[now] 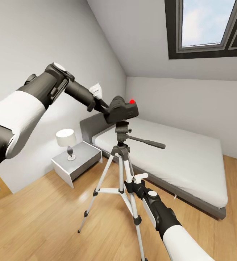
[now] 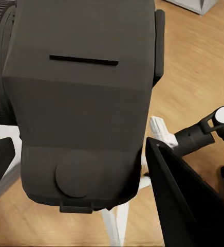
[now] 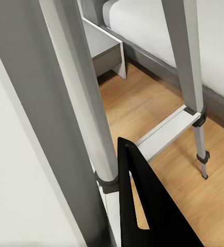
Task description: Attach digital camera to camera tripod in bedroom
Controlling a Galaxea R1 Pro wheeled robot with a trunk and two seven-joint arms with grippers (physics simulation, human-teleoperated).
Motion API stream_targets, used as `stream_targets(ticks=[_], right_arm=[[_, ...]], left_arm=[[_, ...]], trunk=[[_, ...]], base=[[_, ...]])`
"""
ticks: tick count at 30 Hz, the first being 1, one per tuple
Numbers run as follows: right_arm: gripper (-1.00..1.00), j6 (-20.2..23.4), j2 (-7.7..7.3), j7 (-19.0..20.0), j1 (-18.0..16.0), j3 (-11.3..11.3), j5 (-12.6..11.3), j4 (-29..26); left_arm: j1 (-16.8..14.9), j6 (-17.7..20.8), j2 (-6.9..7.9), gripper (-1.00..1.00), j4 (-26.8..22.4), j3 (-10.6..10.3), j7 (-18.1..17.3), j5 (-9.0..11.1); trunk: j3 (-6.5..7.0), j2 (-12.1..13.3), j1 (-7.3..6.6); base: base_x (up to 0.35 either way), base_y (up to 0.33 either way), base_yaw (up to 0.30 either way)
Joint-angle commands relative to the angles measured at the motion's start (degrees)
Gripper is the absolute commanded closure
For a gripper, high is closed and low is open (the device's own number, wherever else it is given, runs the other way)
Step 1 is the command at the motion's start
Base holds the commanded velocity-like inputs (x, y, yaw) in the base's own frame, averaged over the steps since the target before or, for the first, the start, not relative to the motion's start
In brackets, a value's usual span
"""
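The black digital camera (image 1: pixel 123 108), red button (image 1: pixel 132 102) on top, sits tilted right over the dark head (image 1: pixel 122 131) of the camera tripod (image 1: pixel 123 170); I cannot tell whether the two touch. My left gripper (image 1: pixel 107 108) is shut on the camera from the left. In the left wrist view the camera body (image 2: pixel 81 103) sits between the dark fingers (image 2: pixel 186 206). The tripod stands on the wood floor, its pan handle (image 1: pixel 149 142) pointing right. My right gripper (image 1: pixel 130 185) is shut on a silver tripod leg (image 3: pixel 89 103), with one black finger (image 3: pixel 143 211) against it.
Behind the tripod are the grey bed (image 1: pixel 191 156) with its white mattress and a grey nightstand (image 1: pixel 77 163) with a lamp (image 1: pixel 66 139) by the left wall. A skylight (image 1: pixel 209 25) is set in the sloped ceiling. Open wood floor (image 1: pixel 42 224) lies at front left.
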Motion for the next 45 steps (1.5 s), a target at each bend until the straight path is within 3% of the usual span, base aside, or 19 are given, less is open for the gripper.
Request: stream_targets(ticks=[1, 5, 12, 38, 45], right_arm=[[1.0, 0.3, 0.03, 0.1, 0.0, -0.1, 3.2, 0.0], [1.0, 0.3, 0.03, 0.1, 0.0, -0.1, 3.1, 0.0], [1.0, 0.3, 0.03, 0.1, 0.0, -0.1, 3.1, 0.1], [1.0, 0.3, 0.03, 0.2, 0.0, -0.1, 3.1, 0.1], [1.0, 0.3, 0.03, 0.6, 0.0, -0.1, 3.4, 0.1]], left_arm=[[-0.1, 0.4, 0.02, 1.0, -0.1, -0.4, -0.3, -0.3], [-0.1, -0.2, 0.04, 1.0, 0.0, -1.8, -0.3, -0.3], [-0.1, -0.7, 0.09, 1.0, -0.6, -2.5, 0.2, -0.7], [-0.1, -4.4, 0.02, 1.0, 0.5, -1.6, 1.3, -0.2], [-0.1, -8.8, 0.25, 1.0, 0.7, -1.8, 1.3, -0.3]], trunk=[[-0.12, -0.1, 0.03], [-0.12, -0.1, 0.03], [-0.12, -0.1, 0.03], [-0.12, -0.1, 0.03], [-0.12, -0.1, 0.03]], base=[[0.0, 0.0, 0.0], [0.0, 0.0, 0.0], [0.0, 0.0, 0.0], [0.0, 0.0, 0.0], [0.0, 0.0, 0.0]])
